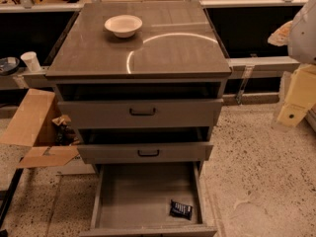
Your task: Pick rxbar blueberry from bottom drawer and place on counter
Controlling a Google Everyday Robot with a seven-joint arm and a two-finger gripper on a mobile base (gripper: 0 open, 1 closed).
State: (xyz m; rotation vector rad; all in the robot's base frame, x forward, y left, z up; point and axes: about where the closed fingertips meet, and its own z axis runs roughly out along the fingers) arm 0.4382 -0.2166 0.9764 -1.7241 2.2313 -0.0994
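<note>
rxbar blueberry [180, 209] lies flat in the front right corner of the pulled-out bottom drawer [138, 191], so it's open to a grab from above, while the hand [294, 106] hangs well up and right of that drawer, can't tell how open, not holding the bar.

1 gripper [292, 107] at right, 3 drawers [138, 191], 1 bowl [123, 25]
</note>
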